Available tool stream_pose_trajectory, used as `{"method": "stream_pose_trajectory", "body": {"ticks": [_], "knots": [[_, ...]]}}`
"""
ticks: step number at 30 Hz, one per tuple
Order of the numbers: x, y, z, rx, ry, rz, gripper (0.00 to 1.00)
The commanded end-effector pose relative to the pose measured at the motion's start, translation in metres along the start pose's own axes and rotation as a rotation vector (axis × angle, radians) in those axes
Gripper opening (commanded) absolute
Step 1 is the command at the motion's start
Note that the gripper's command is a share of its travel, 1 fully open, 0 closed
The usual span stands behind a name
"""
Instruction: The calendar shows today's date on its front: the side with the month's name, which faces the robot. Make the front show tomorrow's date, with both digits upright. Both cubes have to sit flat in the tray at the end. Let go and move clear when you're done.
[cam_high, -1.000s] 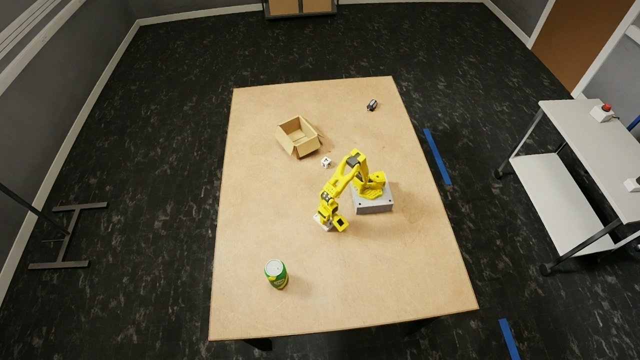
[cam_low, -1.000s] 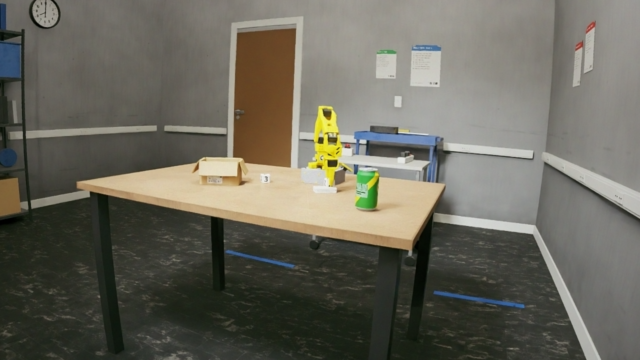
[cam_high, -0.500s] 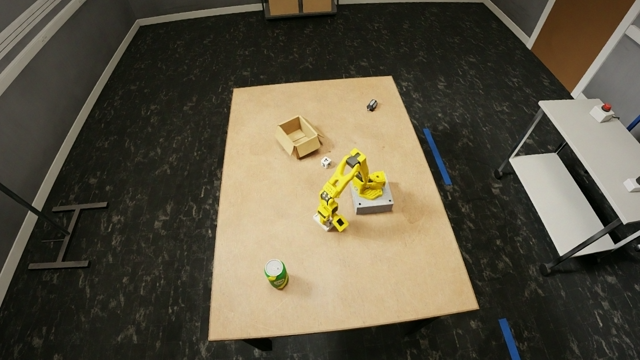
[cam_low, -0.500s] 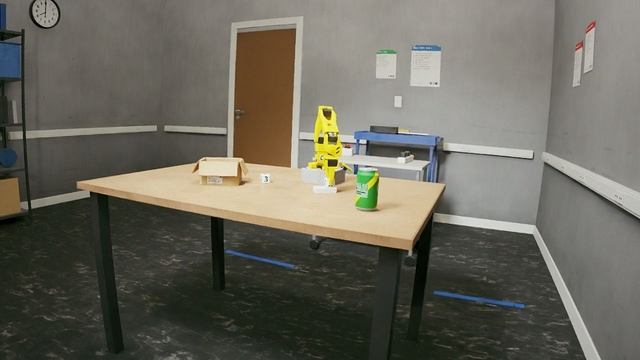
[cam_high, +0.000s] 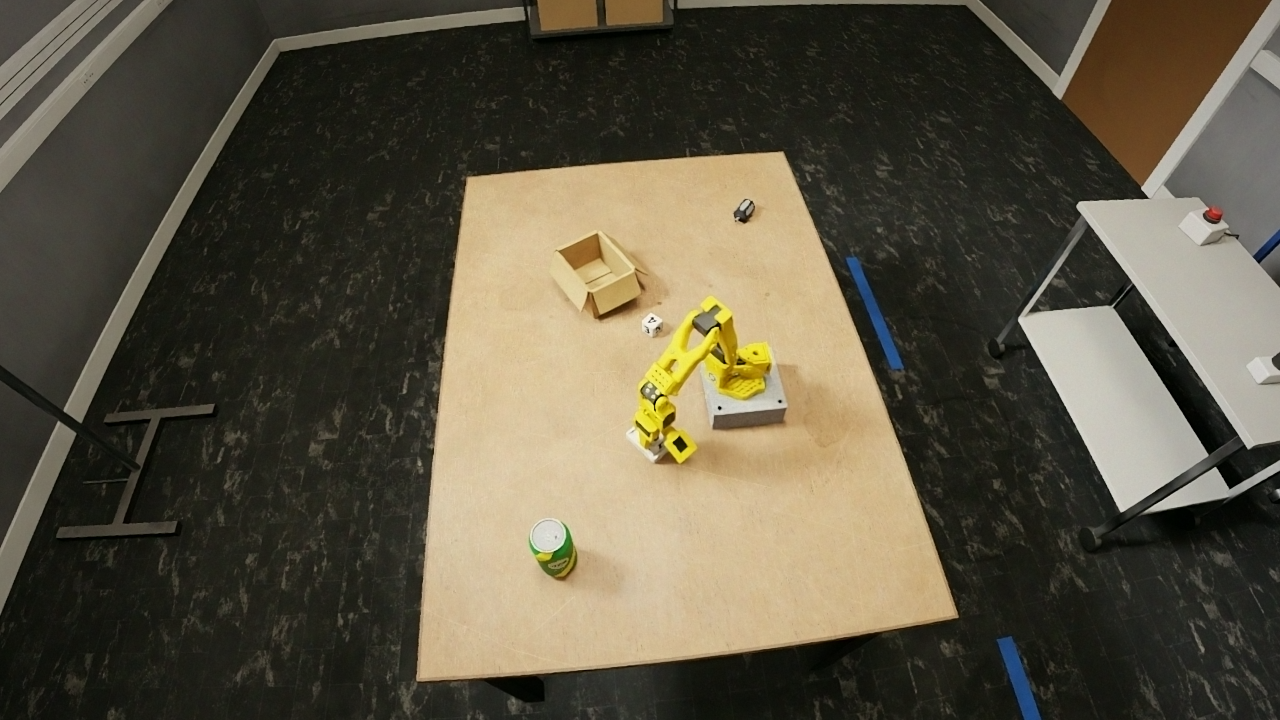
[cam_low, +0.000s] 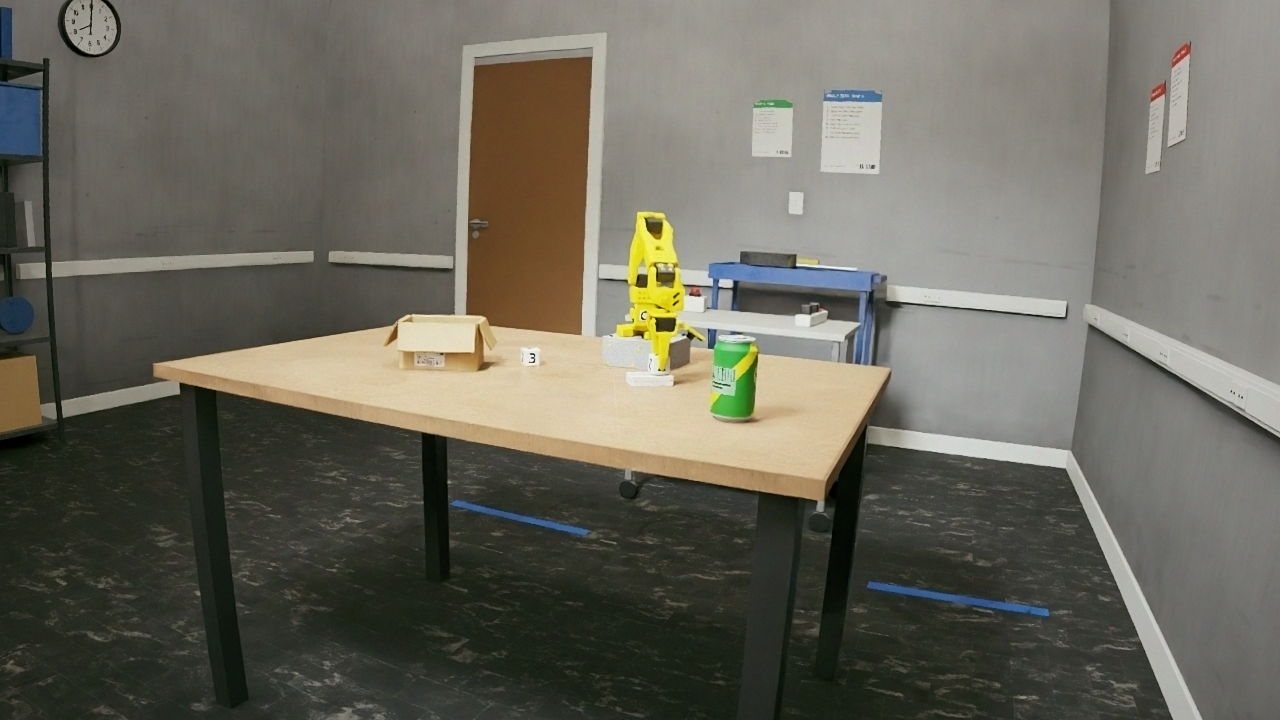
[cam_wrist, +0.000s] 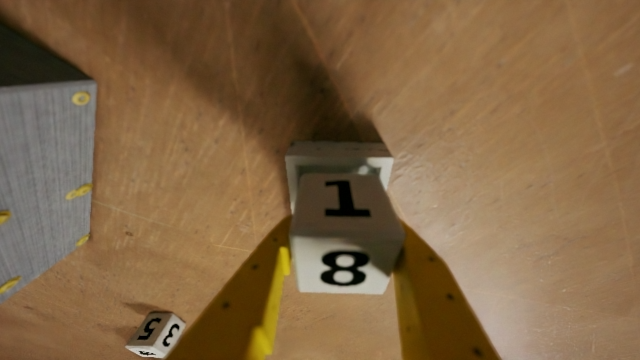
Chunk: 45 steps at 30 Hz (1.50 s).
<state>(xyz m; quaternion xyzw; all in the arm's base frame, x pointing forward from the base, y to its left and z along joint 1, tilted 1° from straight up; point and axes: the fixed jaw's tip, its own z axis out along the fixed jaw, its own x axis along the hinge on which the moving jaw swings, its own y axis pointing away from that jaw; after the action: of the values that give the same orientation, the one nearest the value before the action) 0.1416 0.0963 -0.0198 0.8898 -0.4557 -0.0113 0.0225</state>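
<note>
Loose cube (cam_wrist: 156, 335): lies on the worktop (cam_wrist: 500, 150) well apart from the tray, faces 5 and 3 showing; in the exterior view its 3 faces the camera. Not yet in the tray.
Tool (cam_wrist: 345, 260): clenched on the held cube, one yellow jaw on each side.
Held cube (cam_wrist: 346, 232): gripped just over the tray, an 8 on its upper face and a 1 on the face toward the wrist camera; whether it touches the tray floor cannot be told.
Tray (cam_wrist: 339, 152): white, on the worktop beyond the held cube; month name not readable.
Done: one cube grasped and brought to the tray, by my judgement.
Left: seat this cube flat, fetch the loose cube, set both digits upright toward the robot.
</note>
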Motion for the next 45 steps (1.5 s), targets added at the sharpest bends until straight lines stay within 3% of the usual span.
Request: {"method": "stream_pose_trajectory", "body": {"ticks": [1,8,28,45], "knots": [[-0.002,-0.006,-0.006,0.033,0.000,-0.003,0.00],[-0.002,-0.005,-0.008,0.033,-0.001,-0.003,0.00],[-0.002,0.005,-0.036,0.033,-0.001,-0.003,0.00],[-0.002,0.005,-0.034,0.033,-0.001,-0.003,0.00]]}}
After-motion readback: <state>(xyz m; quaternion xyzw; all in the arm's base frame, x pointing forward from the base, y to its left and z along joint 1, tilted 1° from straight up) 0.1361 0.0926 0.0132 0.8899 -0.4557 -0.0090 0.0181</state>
